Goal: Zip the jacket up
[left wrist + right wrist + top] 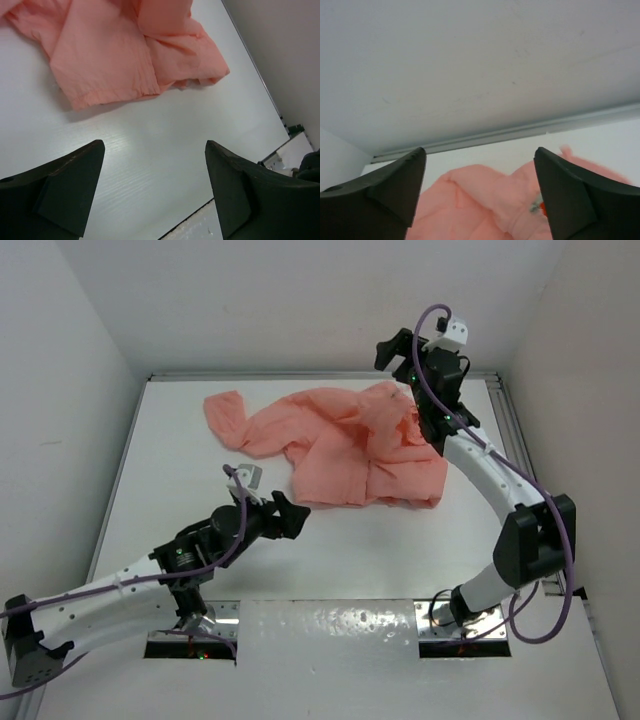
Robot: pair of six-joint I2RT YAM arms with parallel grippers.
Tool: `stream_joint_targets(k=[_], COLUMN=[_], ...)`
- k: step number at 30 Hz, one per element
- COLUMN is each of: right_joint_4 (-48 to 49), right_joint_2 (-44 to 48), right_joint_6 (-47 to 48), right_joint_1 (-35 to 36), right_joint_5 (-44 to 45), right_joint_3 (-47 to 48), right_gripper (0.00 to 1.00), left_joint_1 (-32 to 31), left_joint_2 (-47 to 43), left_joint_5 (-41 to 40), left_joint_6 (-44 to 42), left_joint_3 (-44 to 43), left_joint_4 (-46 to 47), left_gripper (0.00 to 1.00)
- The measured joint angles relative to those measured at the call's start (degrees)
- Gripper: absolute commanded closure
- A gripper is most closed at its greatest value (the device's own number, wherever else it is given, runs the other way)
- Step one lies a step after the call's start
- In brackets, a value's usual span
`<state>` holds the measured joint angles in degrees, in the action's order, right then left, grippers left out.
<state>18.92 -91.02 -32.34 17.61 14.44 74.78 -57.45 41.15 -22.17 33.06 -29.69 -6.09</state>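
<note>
Lying crumpled on the far half of the white table (400,560), the salmon-pink jacket (340,445) forms a loose heap with one sleeve (228,420) trailing toward the far left. Its front is folded over itself, and the zipper cannot be made out. The left gripper (298,513) is held well above the table, just short of the jacket's near hem, with its jaws spread wide and nothing between them. In the left wrist view its two dark fingers (70,192) frame bare tabletop, and the hem lies a little beyond them, untouched. The right gripper (390,350) is raised above the jacket's far right edge, close to the back wall (470,65). Its jaws are likewise wide apart and empty. In the right wrist view the pink fabric lies below and between the fingers, apart from them, and a small orange-red and green mark (538,206) shows on the cloth near the right-hand finger.
</note>
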Motion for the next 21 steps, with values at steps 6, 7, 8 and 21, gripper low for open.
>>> stream_joint_targets(k=[6,7,8,21], right_joint_4=[-8.0,-9.0,-9.2,-11.6], right_joint_2=[9.8,12.5,15.3,49.5], right_joint_6=[-1.8,-2.0,-2.2,-16.7], right_joint_1=[0.0,0.0,0.0,-0.2], right_joint_5=[4.2,4.1,3.3,-20.5], right_joint_3=[-4.2,-4.9,-6.1,-47.6], right_gripper=[0.01,0.01,0.01,0.02], left_joint_1=[0.0,0.0,0.0,0.0], left_joint_2=[-4.8,-5.1,-5.4,-10.7], left_joint_5=[-5.7,-6.5,-7.1,-13.6], left_joint_6=[0.4,0.5,0.6,3.9], left_joint_3=[-2.1,-2.5,-2.9,-4.1], left_joint_4=[-5.5,-6.2,-7.0,-11.9], left_gripper=[0.15,0.15,0.14,0.14])
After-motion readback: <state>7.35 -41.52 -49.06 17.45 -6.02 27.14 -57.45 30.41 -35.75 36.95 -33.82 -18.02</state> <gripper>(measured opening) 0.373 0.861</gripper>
